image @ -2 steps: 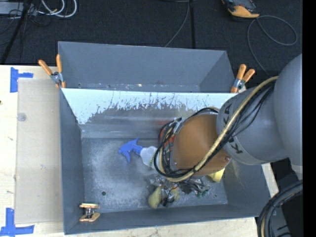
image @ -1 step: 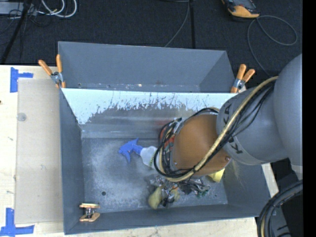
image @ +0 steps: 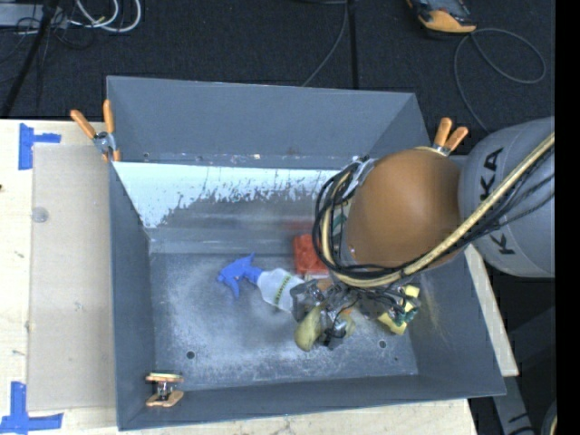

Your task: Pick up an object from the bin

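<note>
My gripper (image: pixel 332 318) hangs low in the bin's right half, under the arm's wrist, among a small cluster of things. An olive, rounded thing (image: pixel 307 333) lies right against its left side. A whitish bottle (image: pixel 275 289) with a blue trigger top (image: pixel 237 275) lies just to the left, pointing toward the gripper. A red thing (image: pixel 307 254) sits behind it, partly hidden by the wrist. A yellow and green thing (image: pixel 400 312) lies to its right.
The arm's brown dome and its cables cover the bin's right rear part. The bin's left half and front floor are bare metal with white specks, except for a small tan and metal thing in the front left corner.
</note>
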Controlling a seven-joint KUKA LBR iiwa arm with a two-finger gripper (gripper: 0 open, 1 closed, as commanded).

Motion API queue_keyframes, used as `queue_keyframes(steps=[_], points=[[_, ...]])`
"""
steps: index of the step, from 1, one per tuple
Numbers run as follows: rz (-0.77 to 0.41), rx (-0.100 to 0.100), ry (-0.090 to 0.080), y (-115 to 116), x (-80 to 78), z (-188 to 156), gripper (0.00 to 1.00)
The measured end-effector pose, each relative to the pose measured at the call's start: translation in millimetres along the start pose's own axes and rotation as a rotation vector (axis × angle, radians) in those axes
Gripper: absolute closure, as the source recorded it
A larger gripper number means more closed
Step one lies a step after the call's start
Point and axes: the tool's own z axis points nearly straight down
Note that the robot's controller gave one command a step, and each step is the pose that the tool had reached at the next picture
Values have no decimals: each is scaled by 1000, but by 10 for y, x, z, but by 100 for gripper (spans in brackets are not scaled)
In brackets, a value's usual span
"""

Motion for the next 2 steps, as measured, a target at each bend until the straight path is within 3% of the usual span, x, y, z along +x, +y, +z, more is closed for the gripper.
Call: queue_keyframes(steps=[1,2], points=[[1,0,0,-1,1,0,100],[-11,-1,-1,-88,-101,-1295,100]])
